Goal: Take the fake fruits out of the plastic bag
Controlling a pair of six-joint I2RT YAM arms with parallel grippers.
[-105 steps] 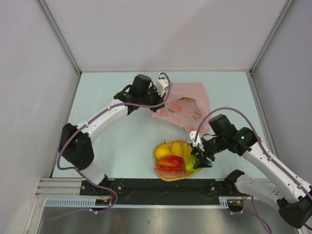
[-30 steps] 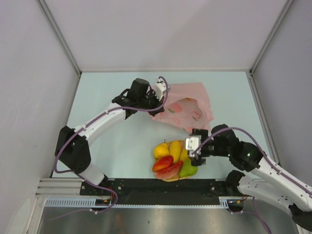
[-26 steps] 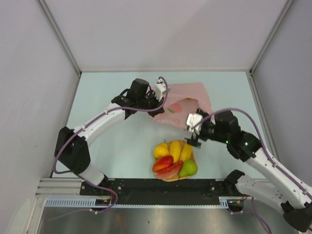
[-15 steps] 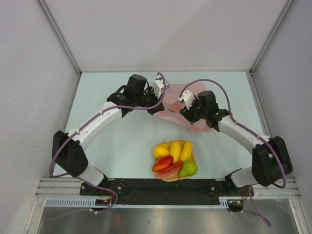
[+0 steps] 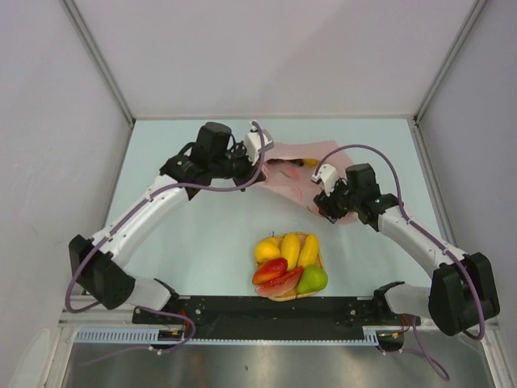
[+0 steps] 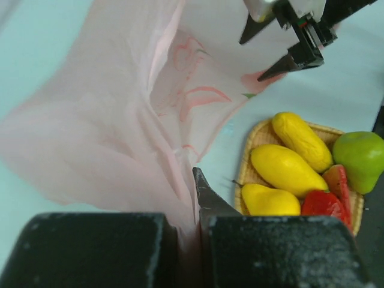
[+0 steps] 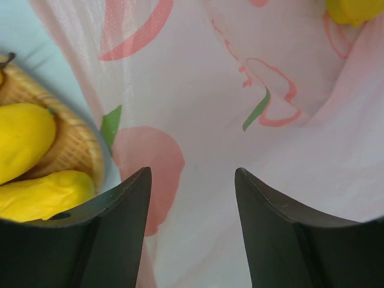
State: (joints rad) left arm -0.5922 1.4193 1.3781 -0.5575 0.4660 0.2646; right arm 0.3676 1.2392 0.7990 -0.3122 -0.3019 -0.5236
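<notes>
- plastic bag (image 5: 297,183): thin, limp film, probably slippery; best taken at its edge.
- left pincer (image 6: 186,192): clamped on bag edge.
- right pincer (image 7: 192,175): parted, empty.

pale mint tabletop (image 5: 202,234) filling mid-frame, plain grey-white walls (image 5: 275,56) closing it in at back and both sides, aluminium posts (image 5: 97,56) slanting through the upper corners, black rail (image 5: 266,311) and brushed metal sheet (image 5: 242,364) running along the bottom edge, soft even light falling throughout
</notes>
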